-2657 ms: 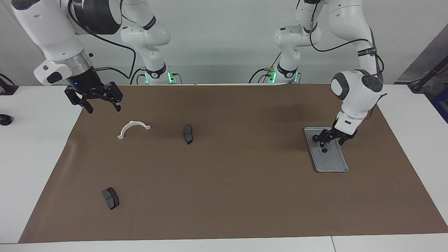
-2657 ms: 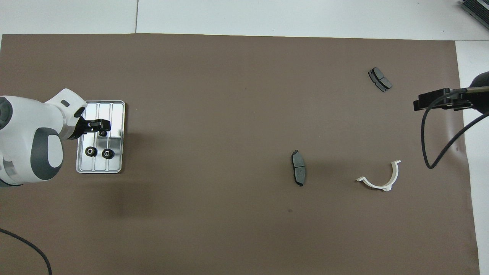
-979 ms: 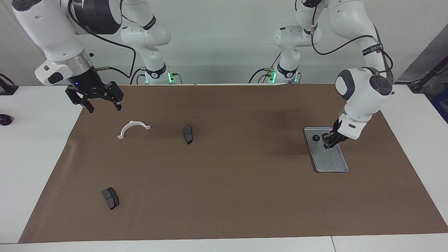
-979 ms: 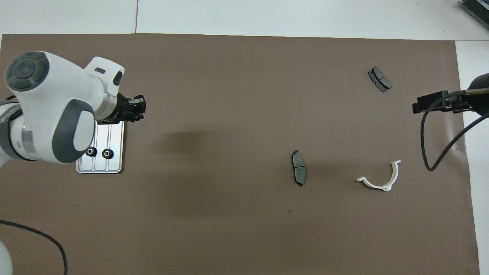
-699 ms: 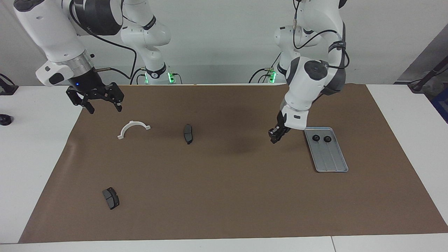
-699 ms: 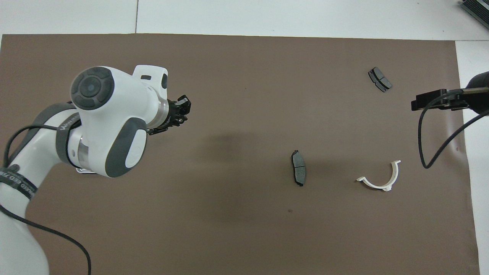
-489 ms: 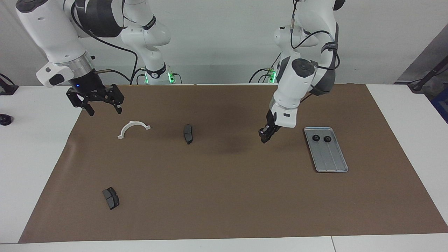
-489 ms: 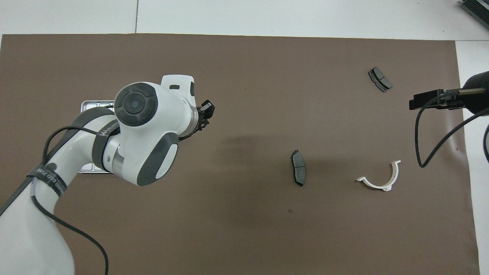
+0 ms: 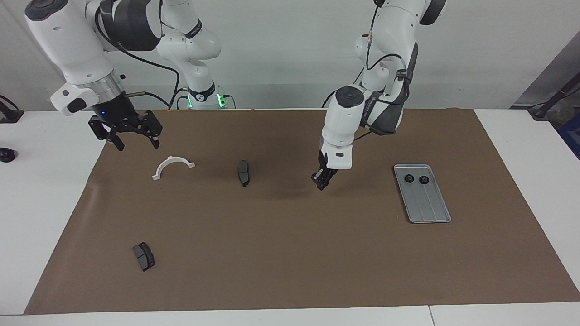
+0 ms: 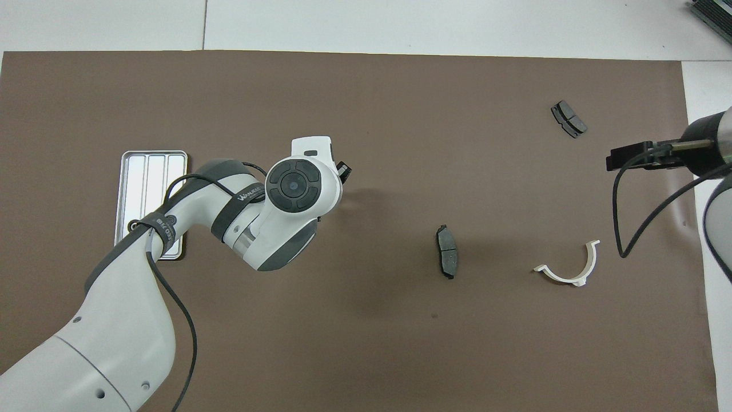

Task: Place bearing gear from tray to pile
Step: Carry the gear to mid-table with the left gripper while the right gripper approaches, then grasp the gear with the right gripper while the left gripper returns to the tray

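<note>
In the facing view, the right gripper (image 9: 132, 136) is seen at ten o'clock of the brown mat (image 9: 290, 253), raised over the mat's edge with its fingers spread wide and nothing between them. In the overhead view only its dark body (image 10: 629, 155) is shown, and the fingers are not made out there. A white half-ring bracket (image 9: 173, 166) lies at about five o'clock from that gripper. One brake pad (image 9: 143, 256) is found at eight o'clock of the mat, and a second brake pad (image 9: 244, 172) at eleven o'clock of the centre.

The left gripper (image 9: 322, 179) is held over the mat near its middle, with the fingertips closed on a bearing gear. The gear keeps them a little apart. From overhead it is almost wholly covered by its own wrist.

The tray (image 9: 428, 208) lies at three o'clock, with two bearing gears (image 9: 408, 178) side by side at its twelve o'clock end. From overhead the gears are largely hidden under the left arm.
</note>
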### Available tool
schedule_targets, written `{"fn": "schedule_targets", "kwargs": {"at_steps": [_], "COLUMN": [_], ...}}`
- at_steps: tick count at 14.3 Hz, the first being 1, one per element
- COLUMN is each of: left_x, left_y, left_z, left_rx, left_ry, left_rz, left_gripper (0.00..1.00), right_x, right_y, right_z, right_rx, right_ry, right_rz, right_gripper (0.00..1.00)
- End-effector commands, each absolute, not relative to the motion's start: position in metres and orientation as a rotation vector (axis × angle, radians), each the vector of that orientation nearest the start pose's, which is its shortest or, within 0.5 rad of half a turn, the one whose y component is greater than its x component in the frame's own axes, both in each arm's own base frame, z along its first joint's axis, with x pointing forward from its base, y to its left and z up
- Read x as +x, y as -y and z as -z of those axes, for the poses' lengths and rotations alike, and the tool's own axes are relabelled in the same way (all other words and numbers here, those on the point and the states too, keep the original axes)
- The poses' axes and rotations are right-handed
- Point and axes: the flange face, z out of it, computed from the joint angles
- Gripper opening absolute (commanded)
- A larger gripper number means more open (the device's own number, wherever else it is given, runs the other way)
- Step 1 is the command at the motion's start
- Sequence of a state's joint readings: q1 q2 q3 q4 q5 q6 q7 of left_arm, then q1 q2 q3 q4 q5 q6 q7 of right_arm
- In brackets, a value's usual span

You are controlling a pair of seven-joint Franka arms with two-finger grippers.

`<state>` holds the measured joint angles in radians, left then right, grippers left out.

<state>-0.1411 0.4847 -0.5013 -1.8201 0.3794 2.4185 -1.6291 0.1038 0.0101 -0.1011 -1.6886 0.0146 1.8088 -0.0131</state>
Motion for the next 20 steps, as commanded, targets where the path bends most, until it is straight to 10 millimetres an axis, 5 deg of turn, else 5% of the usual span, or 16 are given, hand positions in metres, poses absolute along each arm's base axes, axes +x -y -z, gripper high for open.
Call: {"fn": "schedule_targets", "kwargs": {"at_steps": [1, 3, 4, 5, 6, 10, 15, 20], "left_x": [0.544, 0.535, 0.537, 0.538, 0.54, 0.554, 0.579, 0.601], "left_y": [0.378, 0.378, 0.375, 0.374, 0.373, 0.351, 0.273, 0.171], "left_z": [-0.313, -0.303, -0.303, -0.304, -0.304, -0.337, -0.384, -0.411], "left_rx": [-3.049, -3.074, -3.073, -3.075, -3.07, -2.967, -2.964, -3.046], "left_ry": [1.282, 1.261, 1.254, 1.244, 1.239, 1.059, 0.925, 0.729], "left_rz": [0.26, 0.265, 0.275, 0.279, 0.282, 0.332, 0.399, 0.205], "left_gripper": [0.01, 0.12, 0.34, 0.83, 1.0, 1.0, 1.0, 1.0], "right_x": [0.582, 0.593, 0.598, 0.605, 0.612, 0.634, 0.657, 0.656], "right_y": [-0.035, -0.047, -0.059, -0.066, -0.078, -0.133, -0.222, -0.315], "right_z": [-0.577, -0.578, -0.576, -0.574, -0.571, -0.533, -0.483, -0.416], "right_rx": [-3.15, -3.154, -3.154, -3.154, -3.159, -3.179, -3.113, -3.088], "right_ry": [-0.005, -0.037, -0.027, -0.05, -0.067, -0.136, -0.296, -0.237], "right_rz": [0.191, 0.205, 0.206, 0.208, 0.213, 0.18, 0.321, 0.358], "right_gripper": [1.0, 1.0, 1.0, 1.0, 1.0, 1.0, 1.0, 1.0]}}
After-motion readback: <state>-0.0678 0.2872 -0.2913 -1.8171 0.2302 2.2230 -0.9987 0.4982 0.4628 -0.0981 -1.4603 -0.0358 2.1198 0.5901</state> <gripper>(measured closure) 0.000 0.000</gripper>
